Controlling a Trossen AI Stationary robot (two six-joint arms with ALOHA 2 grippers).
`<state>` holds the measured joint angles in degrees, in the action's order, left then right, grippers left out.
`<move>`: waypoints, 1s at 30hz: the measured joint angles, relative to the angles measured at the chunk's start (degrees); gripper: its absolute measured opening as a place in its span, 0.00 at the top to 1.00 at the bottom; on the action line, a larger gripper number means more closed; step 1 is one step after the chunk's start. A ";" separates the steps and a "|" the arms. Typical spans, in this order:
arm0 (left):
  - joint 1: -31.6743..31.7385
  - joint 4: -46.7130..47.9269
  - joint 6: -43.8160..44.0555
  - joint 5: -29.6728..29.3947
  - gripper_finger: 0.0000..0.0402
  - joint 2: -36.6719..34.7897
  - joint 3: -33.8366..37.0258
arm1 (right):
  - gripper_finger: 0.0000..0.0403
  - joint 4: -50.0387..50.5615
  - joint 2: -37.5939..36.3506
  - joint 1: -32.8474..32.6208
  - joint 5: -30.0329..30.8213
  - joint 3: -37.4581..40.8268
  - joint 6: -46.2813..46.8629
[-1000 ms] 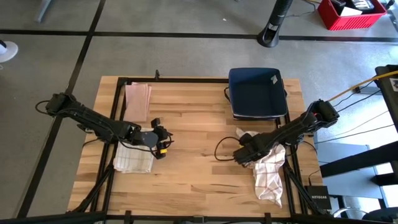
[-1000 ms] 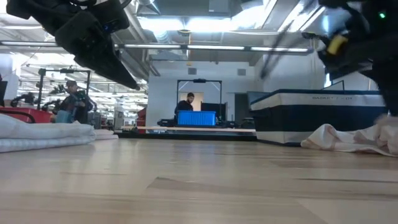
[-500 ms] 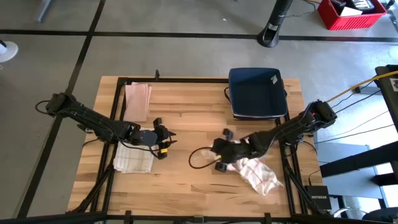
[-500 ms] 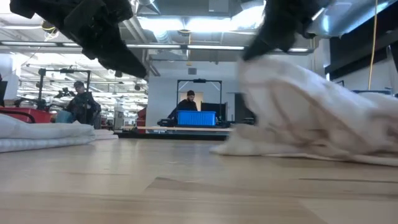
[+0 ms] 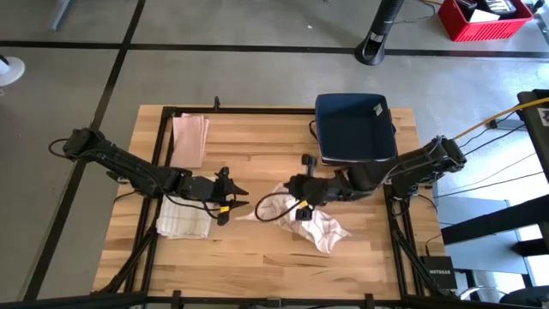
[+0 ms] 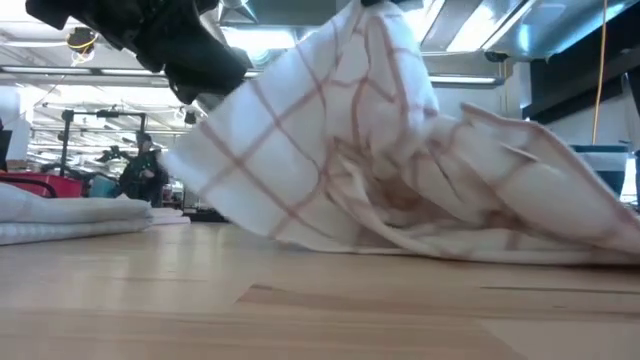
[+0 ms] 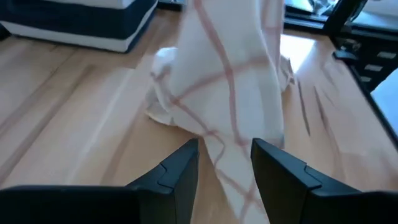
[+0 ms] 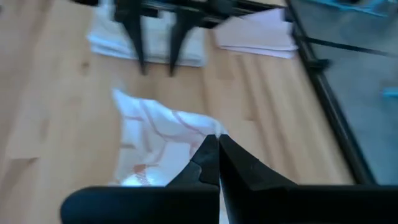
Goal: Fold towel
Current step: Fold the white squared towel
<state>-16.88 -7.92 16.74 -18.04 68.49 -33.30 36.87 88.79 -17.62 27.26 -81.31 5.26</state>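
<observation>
The right gripper (image 5: 298, 190) has dragged the checked towel (image 5: 313, 225) from the table's right edge, where it lay a second ago, to mid-table; its fingers are pinched shut on a corner of the cloth, which hangs down from the pinch and trails crumpled to the near right. The left gripper (image 5: 233, 194) has moved only a little; it waits just left of the towel with its jaws parted and nothing between them, a free edge of cloth lying right before its fingers (image 7: 180, 174). As I read it, the towel is now in reach of both arms, so spreading it flat can begin; no fold is made yet. The table (image 5: 266, 154) is pale wood planks in a dark frame, bearing a folded checked towel (image 5: 184, 220) at near left, a folded pink cloth (image 5: 190, 140) at far left and a dark blue bin (image 5: 355, 129) at far right. Beyond lies a workshop under strip lights, with a person (image 6: 145, 170) far back.
</observation>
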 joint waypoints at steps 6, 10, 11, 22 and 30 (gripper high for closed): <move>0.00 2.29 2.60 0.08 0.65 0.68 0.00 | 0.99 5.33 0.61 2.85 1.10 -0.14 3.52; -0.39 6.59 7.03 1.78 0.65 1.82 -0.01 | 0.99 7.20 1.78 4.41 1.08 -0.12 4.98; -0.74 7.78 7.54 1.97 0.65 2.24 -0.02 | 0.99 7.14 1.92 4.66 1.07 -0.12 4.95; 0.70 10.50 7.28 -2.14 0.65 12.47 0.00 | 0.99 6.62 2.61 4.54 0.20 -0.12 3.47; 1.73 16.68 11.04 -2.29 0.65 10.23 -0.06 | 0.99 6.80 2.61 4.52 0.16 -0.12 3.60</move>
<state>-15.16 8.76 27.78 -20.33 78.72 -33.36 43.67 91.39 -13.10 27.42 -81.43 8.86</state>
